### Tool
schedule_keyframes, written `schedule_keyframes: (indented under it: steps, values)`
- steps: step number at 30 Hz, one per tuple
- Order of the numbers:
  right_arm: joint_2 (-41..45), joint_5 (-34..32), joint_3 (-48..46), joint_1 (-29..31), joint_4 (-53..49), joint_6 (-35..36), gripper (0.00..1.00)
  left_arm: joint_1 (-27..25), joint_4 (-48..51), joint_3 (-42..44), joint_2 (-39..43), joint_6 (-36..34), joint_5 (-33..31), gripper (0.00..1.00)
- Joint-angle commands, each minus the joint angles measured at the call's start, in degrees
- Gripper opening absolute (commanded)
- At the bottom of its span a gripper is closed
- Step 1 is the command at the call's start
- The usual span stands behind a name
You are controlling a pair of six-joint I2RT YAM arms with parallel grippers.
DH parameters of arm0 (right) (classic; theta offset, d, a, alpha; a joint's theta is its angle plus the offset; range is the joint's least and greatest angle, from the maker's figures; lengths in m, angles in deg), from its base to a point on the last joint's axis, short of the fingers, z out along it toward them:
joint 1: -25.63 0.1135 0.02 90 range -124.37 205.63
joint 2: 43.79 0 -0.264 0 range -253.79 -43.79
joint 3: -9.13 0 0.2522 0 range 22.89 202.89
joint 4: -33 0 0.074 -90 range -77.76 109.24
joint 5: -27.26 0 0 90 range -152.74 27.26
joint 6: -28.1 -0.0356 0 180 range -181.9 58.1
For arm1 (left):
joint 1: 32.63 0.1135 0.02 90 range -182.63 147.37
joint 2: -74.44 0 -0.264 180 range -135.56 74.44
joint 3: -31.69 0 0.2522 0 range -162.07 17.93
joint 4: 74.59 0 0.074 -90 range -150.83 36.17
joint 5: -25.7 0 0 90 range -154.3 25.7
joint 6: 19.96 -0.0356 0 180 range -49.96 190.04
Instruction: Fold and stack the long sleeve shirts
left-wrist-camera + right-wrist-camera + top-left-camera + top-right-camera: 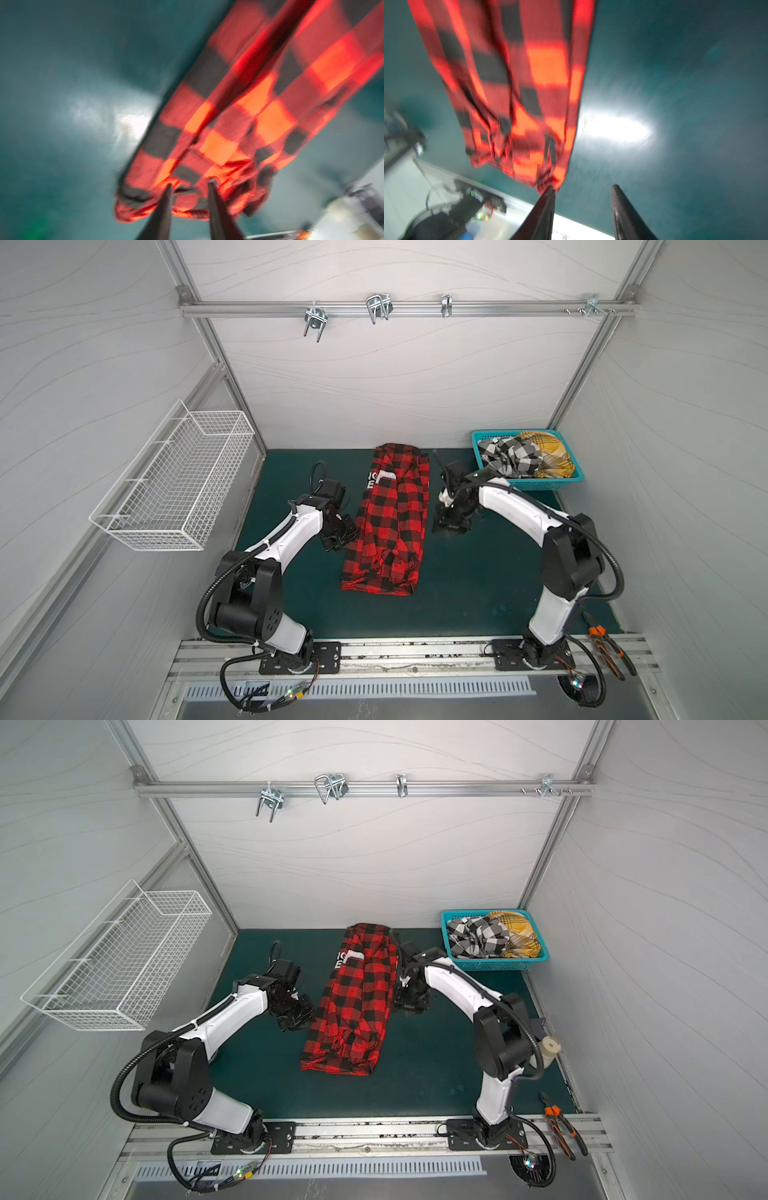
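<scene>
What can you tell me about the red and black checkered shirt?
The red-and-black shirt is soft checked cloth, folded into a long narrow strip. It lies flat on the green mat, collar end toward the back wall, white letters showing there; the near hem is crumpled. The left tool and right tool, both open, flank it; neither holds it.

Left arm (291, 535) and right arm (515, 506) have white shells, black joints, ribbed black hoses.

The 2 wrist views are smeared; the red plaid shirt (239, 124) runs past their edges, its white lettering (372, 482) out of view.
</scene>
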Motion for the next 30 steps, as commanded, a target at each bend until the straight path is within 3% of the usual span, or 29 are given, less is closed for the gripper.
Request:
schedule_keyframes:
  steps: [1,8,11,14,18,21,26,30]
  values:
    - [-3.3,6.8,-1.3,5.1,6.7,-4.1,0.42,-0.8,-0.8,-0.1,-4.7,-0.7,4.1,0.11]
    - [-13.1,8.3,2.5,7.1,12.2,-6.6,0.33,-2.9,-9.0,7.6,-7.8,1.2,7.2,0.00]
    - [-16.6,4.6,3.4,5.9,10.5,-6.1,0.31,-4.8,-10.0,9.5,-9.8,1.0,2.8,0.00]
    - [-18.1,2.2,3.8,4.3,9.2,-5.7,0.30,-6.2,-14.5,12.6,-10.2,3.6,5.7,0.00]
    - [-17.7,-0.9,5.5,2.2,5.6,-3.8,0.30,-12.3,-17.0,11.8,-9.6,5.6,6.5,0.00]
    - [-14.6,-3.1,6.8,2.1,2.1,-2.0,0.34,-13.2,-15.0,10.7,-5.3,6.1,6.9,0.14]
    - [-6.0,-7.1,5.8,4.7,-2.2,-2.7,0.43,-11.2,-8.1,7.0,5.5,4.2,2.2,0.42]
    - [-1.9,-5.6,0.7,7.3,-0.3,-6.2,0.45,-10.7,-4.3,0.7,0.4,1.1,5.4,0.54]
